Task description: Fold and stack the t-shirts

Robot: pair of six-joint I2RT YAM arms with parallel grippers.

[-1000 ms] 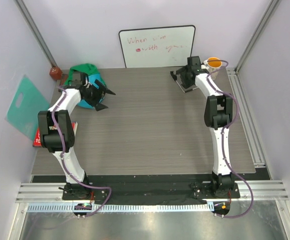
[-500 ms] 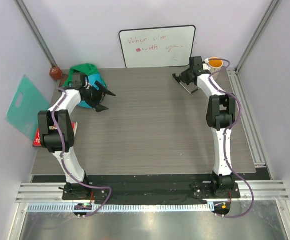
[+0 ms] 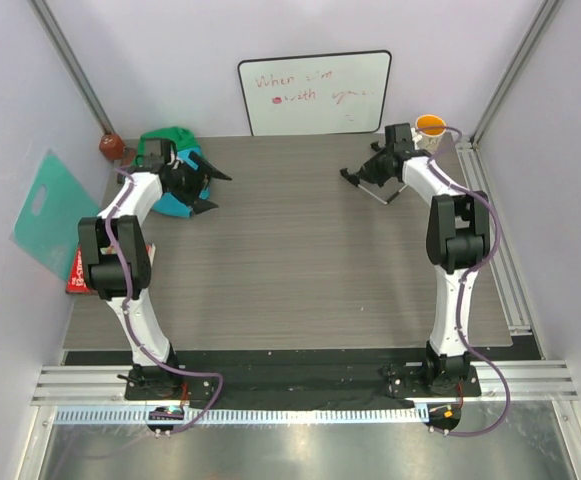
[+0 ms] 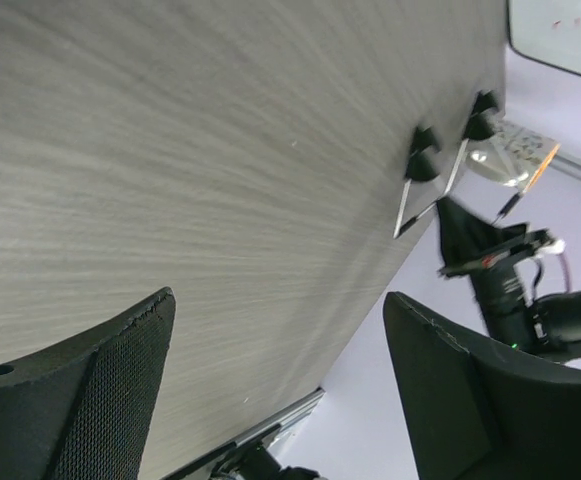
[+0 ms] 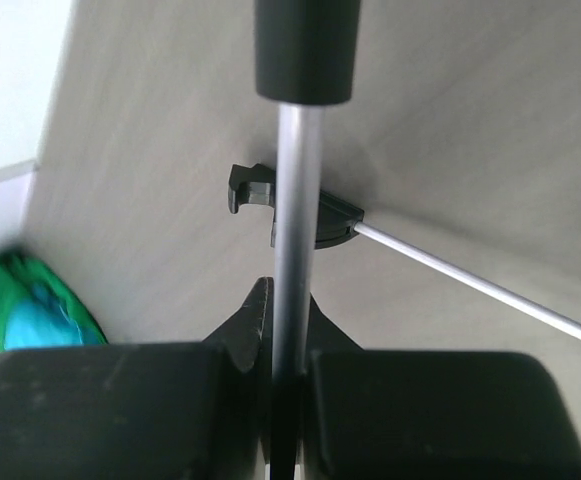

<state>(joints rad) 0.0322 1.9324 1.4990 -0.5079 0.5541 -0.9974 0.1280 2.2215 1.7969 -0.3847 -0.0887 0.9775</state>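
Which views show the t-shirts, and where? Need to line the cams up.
Top external: t-shirts upper left, a bunched green and turquoise heap.
Left wrist: not in it.
Right wrist: lower left, blurred.
Shared landmark: the wire frame, seen in all three: top external, left wrist, right wrist.

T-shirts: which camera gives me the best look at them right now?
Top external: the t-shirts lie bunched at the far left, partly hidden by the left gripper. The right wrist view shows them only as a blurred green-and-blue lump at its edge; the left wrist view misses them.
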